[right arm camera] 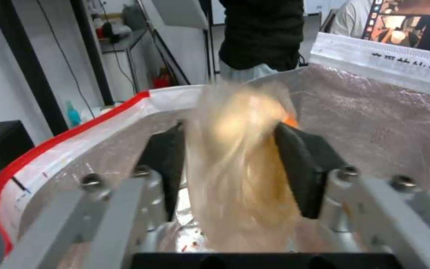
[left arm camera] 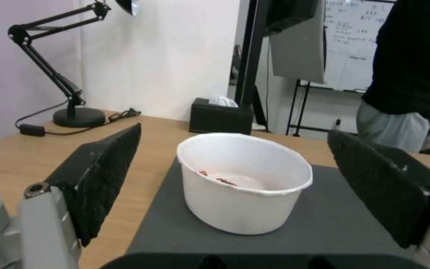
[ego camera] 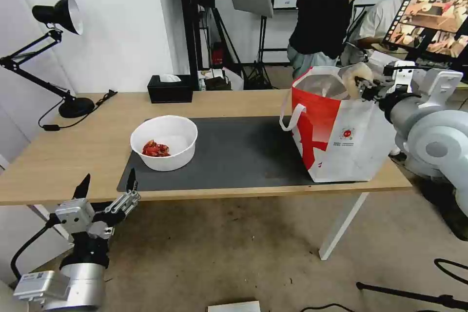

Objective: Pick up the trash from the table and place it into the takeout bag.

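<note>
Desk [ego camera: 58, 156]: bowl [ego camera: 164, 148] on mat [ego camera: 234, 156], tissue box [ego camera: 169, 88] behind.

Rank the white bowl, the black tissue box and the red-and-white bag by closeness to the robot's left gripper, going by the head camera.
From the left gripper:
1. White bowl, on the mat just beyond it.
2. Black tissue box, at the table's far edge.
3. Bag, far across on the right.

A white round bowl [ego camera: 164, 148] stands upright on the near left part of the dark grey mat [ego camera: 234, 156], red shell scraps [ego camera: 155, 148] lying in its bottom. At the mat's right end stands the takeout bag [ego camera: 336, 126], red and white, mouth open, silver foil lining showing. A beige ball in clear wrap [right arm camera: 240, 157], blurred and perhaps swinging, hangs pinched over the bag's mouth.
</note>
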Motion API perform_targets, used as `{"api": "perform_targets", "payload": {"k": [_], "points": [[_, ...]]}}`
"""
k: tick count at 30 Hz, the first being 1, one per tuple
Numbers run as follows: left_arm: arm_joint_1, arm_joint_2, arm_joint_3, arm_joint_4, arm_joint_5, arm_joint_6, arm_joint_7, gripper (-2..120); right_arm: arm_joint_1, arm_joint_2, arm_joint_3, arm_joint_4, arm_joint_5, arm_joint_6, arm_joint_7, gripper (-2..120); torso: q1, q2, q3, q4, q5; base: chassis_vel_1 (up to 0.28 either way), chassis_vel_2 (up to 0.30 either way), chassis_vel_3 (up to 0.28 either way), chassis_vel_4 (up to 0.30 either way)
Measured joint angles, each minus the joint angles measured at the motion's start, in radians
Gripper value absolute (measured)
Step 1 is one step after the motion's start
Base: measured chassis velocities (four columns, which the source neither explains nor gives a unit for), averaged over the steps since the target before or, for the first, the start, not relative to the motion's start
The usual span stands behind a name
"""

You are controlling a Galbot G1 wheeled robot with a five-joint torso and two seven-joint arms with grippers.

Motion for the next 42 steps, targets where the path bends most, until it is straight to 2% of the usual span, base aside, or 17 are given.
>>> {"api": "perform_targets", "payload": {"k": [3,6,7,10,11,14,18,20,25,28,31,32,35,36,39,40,42], "points": [[0.0,0.0,0.001,0.0,0.0,0.001,0.0,100,-0.008,0.0,0.007,0.007,0.0,0.001,0.0,61,0.0,0.0,0.0,0.0,0.0,0.0,0.0,0.0,0.0],[0.001,0.003,0.001,0.0,0.0,0.002,0.001,100,-0.014,0.0,0.018,0.021,-0.002,0.011,-0.005,76,0.0,0.0,0.0,-0.0001,0.0,0.0,0.0,0.0,0.0],[0.001,0.003,0.001,0.0,0.0,0.002,0.001,100,-0.014,0.0,0.018,0.021,-0.002,0.011,-0.005,76,0.0,0.0,0.0,-0.0001,0.0,0.0,0.0,0.0,0.0],[0.003,0.006,0.002,0.0,0.0,0.002,0.001,100,-0.023,-0.01,0.028,0.074,-0.004,0.043,-0.031,91,0.0,0.0,0.0,0.0,-0.0001,0.0,0.0,0.0,0.0],[0.003,0.006,0.002,0.0,0.0,0.002,0.001,100,-0.023,-0.01,0.028,0.074,-0.004,0.043,-0.031,91,0.0,0.0,0.0,0.0,-0.0001,0.0,0.0,0.0,0.0],[0.007,0.007,0.003,0.0,0.0,0.002,0.001,100,-0.049,-0.033,0.045,0.156,-0.021,0.08,-0.106,100,0.0,0.0,0.0,-0.0002,-0.0002,0.0,0.0,0.0,0.0],[0.009,0.009,0.003,0.0,0.0,0.003,0.002,100,-0.099,-0.049,0.065,0.211,-0.047,0.107,-0.16,100,0.0,0.0,0.0,0.0,-0.0003,0.0,0.0,0.0,0.0],[0.01,0.011,0.003,0.0,0.001,0.003,0.002,100,-0.189,-0.059,0.096,0.269,-0.101,0.129,-0.209,100,0.0,0.0,0.0,-0.0003,-0.0002,0.0,0.0,0.0,0.0],[0.012,0.01,0.003,0.0,0.003,0.003,0.002,100,-0.321,-0.038,0.104,0.342,-0.193,0.161,-0.226,100,0.0,0.0,0.0,-0.0002,-0.0002,0.0,0.0,0.0,0.0],[0.015,0.01,0.003,0.0,0.006,0.002,0.002,100,-0.429,0.003,0.112,0.364,-0.278,0.184,-0.251,100,0.0,0.0,0.0,0.0,0.0,0.0,0.0,0.0,0.0],[0.022,0.01,0.0,0.0,0.008,-0.003,0.002,100,-0.644,0.088,0.194,0.366,-0.458,0.221,-0.37,100,0.0,0.0,0.0,-0.0001,0.0002,0.0,0.0,0.0,0.0],[0.022,0.01,0.0,0.0,0.008,-0.003,0.002,100,-0.644,0.088,0.194,0.366,-0.458,0.221,-0.37,100,0.0,0.0,0.0,-0.0001,0.0002,0.0,0.0,0.0,0.0],[0.032,0.008,-0.002,0.0,0.009,-0.013,0.001,100,-0.877,0.209,0.291,0.369,-0.656,0.277,-0.486,100,0.0,0.0,0.0,-0.0003,0.0002,0.0,0.0,0.0,0.0],[0.032,0.008,-0.002,0.0,0.009,-0.013,0.001,100,-0.877,0.209,0.291,0.369,-0.656,0.277,-0.486,100,0.0,0.0,0.0,-0.0003,0.0002,0.0,0.0,0.0,0.0],[0.038,0.008,0.002,0.0,0.012,-0.017,0.001,100,-1.028,0.313,0.326,0.374,-0.803,0.346,-0.529,100,0.0,0.0,0.0,-0.0002,-0.0001,0.0,0.0,0.0,0.0],[0.038,0.008,0.002,0.0,0.012,-0.017,0.001,100,-1.028,0.313,0.326,0.374,-0.803,0.346,-0.529,100,0.0,0.0,0.0,-0.0002,-0.0001,0.0,0.0,0.0,0.0],[0.042,0.005,0.006,0.0,0.015,-0.018,0.002,100,-1.094,0.381,0.345,0.374,-0.889,0.398,-0.549,100,0.0,0.0,0.0,-0.0001,-0.0002,0.0,0.0,0.0,0.0]]}}
